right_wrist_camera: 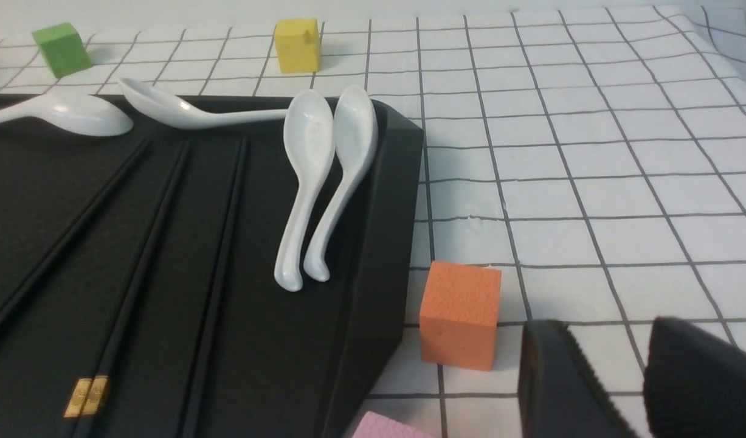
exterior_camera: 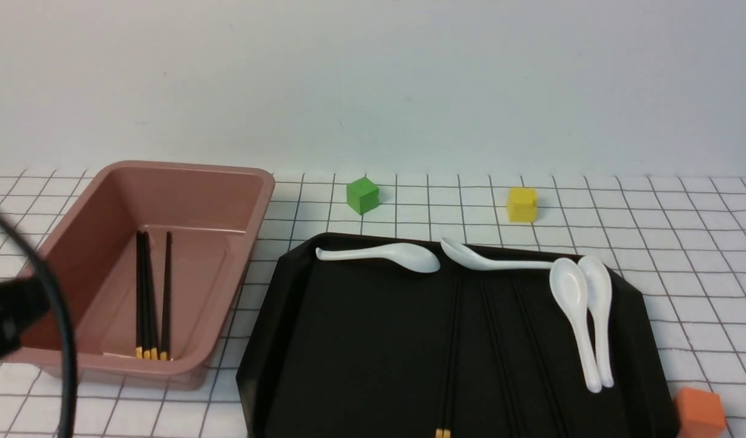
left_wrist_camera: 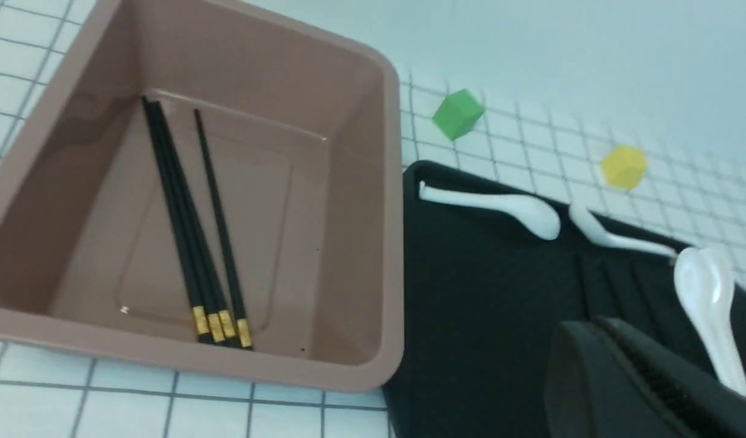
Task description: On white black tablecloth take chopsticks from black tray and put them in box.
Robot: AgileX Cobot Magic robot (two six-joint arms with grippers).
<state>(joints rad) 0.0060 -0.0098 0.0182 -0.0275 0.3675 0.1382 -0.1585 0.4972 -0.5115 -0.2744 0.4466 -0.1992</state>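
Observation:
The pinkish-brown box (exterior_camera: 251, 182) stands at the left on the tablecloth (exterior_camera: 683, 243) and holds several black chopsticks (exterior_camera: 151, 292) with gold ends; they also show in the left wrist view (left_wrist_camera: 190, 243). More chopsticks (exterior_camera: 453, 340) lie lengthwise in the black tray (exterior_camera: 348, 340), also in the right wrist view (right_wrist_camera: 141, 255). My left gripper (left_wrist_camera: 597, 328) has its jaws pressed together with nothing between them. Part of the left arm (exterior_camera: 8, 316) shows beside the box. My right gripper (right_wrist_camera: 604, 328) is open and empty over the cloth, right of the tray (right_wrist_camera: 385, 231).
Several white spoons (exterior_camera: 576, 304) lie in the tray's far and right parts. A green cube (exterior_camera: 362, 195) and a yellow cube (exterior_camera: 522, 204) sit behind the tray. An orange cube (right_wrist_camera: 461, 313) sits by the tray's right edge, close to my right gripper. A pink object (right_wrist_camera: 385, 427) lies nearer.

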